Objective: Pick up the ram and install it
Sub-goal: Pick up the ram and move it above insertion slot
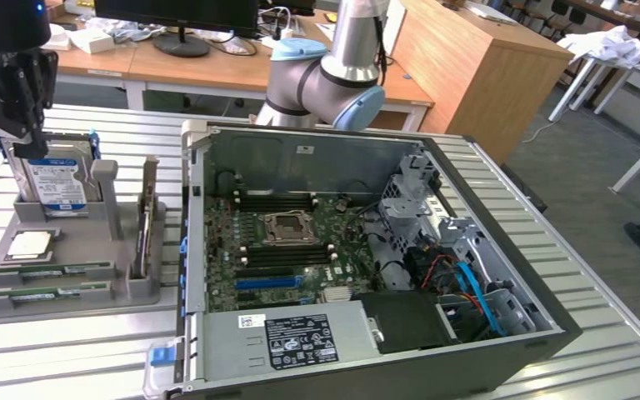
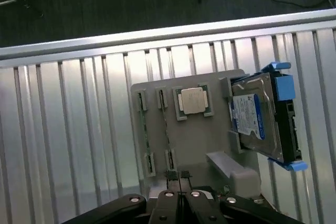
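Overhead, the black gripper [image 2: 178, 177] hangs pinched shut (nothing held); green ram [image 1: 49, 271] stands on edge in grey tray [image 1: 9, 310].

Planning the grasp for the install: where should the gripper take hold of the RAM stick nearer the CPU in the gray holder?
Grip the RAM stick at mid-length, pinching its two flat faces and coming straight down from above. It appears to stand on edge in the gray holder, leaving its long top edge and its faces at mid-length exposed.
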Available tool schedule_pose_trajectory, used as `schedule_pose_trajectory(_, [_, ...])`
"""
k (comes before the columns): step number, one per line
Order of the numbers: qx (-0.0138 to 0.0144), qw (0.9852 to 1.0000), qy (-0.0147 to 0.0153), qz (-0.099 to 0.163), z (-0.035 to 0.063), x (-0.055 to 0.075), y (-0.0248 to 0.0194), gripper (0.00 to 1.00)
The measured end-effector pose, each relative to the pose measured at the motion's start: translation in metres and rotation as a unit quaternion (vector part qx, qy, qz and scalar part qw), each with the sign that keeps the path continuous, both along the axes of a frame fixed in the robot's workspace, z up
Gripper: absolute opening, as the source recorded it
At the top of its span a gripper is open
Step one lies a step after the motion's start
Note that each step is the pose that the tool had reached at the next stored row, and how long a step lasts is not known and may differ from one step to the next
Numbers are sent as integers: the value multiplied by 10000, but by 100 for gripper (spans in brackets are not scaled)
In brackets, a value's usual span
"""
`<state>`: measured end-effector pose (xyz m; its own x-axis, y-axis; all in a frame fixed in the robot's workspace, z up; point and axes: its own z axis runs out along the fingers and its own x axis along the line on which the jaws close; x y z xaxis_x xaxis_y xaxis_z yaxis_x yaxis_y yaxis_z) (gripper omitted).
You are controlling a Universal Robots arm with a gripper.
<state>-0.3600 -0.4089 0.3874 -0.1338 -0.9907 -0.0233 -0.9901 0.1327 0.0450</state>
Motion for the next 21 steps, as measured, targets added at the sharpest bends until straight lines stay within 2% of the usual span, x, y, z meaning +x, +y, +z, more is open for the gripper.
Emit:
schedule_pose_trajectory(3, [0, 9996, 0, 269, -2, 0, 0, 10])
schedule_pose_trajectory(8, [0, 9978, 1, 663, -3, 0, 0, 10])
schedule_pose_trajectory(12, [-1, 9977, 0, 678, -4, 0, 0, 10])
schedule_pose_trajectory(14, [-1, 9966, 0, 827, -4, 0, 0, 10])
schedule_pose_trajectory(21, [-1, 9966, 0, 827, -4, 0, 0, 10])
